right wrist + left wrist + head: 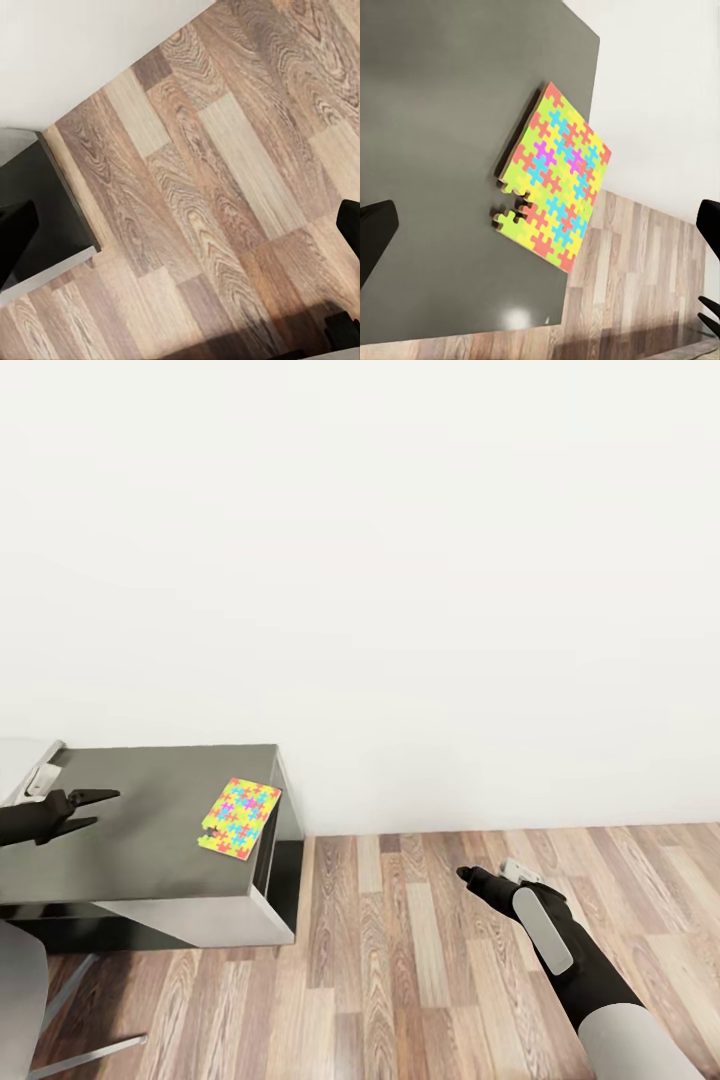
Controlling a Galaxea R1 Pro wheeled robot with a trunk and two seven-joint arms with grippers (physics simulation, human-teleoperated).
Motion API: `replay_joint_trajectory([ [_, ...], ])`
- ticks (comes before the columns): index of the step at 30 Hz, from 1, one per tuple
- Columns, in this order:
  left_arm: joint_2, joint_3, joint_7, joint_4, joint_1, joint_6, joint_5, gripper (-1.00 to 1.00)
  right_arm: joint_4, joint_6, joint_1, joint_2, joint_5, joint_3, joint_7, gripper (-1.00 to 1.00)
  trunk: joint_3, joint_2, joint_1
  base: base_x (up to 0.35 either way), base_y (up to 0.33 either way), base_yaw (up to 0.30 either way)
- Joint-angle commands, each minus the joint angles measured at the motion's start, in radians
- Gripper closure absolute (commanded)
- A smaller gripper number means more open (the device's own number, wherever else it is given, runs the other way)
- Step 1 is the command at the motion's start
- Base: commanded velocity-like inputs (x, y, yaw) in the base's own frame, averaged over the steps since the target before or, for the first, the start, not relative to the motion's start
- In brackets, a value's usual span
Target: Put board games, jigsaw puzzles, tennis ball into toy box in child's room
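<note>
A jigsaw puzzle (240,816) lies flat at the lower left of the head view, near the right end of the table (140,840), one corner just over the table's right edge. In the left wrist view the puzzle (556,186) shows yellow, pink, blue and red interlocking pieces, with a notch in one side. The tabletop is dull grey with a paler front edge. Behind it stands a plain white wall (400,560); wood-plank floor (420,960) fills the lower right. The left gripper (90,807) hovers over the table's left part, fingers spread and holding nothing, well apart from the puzzle. The right gripper (478,878) hangs above the floor, released, its dark fingertips (15,232) parted and empty
</note>
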Motion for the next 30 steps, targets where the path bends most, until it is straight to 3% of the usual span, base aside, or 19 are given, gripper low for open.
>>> replay_joint_trajectory([
  [1,0.000,0.001,-0.004,0.000,-0.001,0.004,-0.002,-1.00,-0.002,-0.003,-0.001,-0.001,-0.011,0.004,-0.010,-1.00,0.000,-0.002,0.001,0.000,0.009,0.001],
  [30,-0.009,-0.001,-0.004,0.000,-0.001,0.002,-0.002,-1.00,-0.002,-0.031,-0.001,-0.003,-0.011,0.004,-0.009,-1.00,0.047,-0.002,0.001,0.000,0.001,0.000],
])
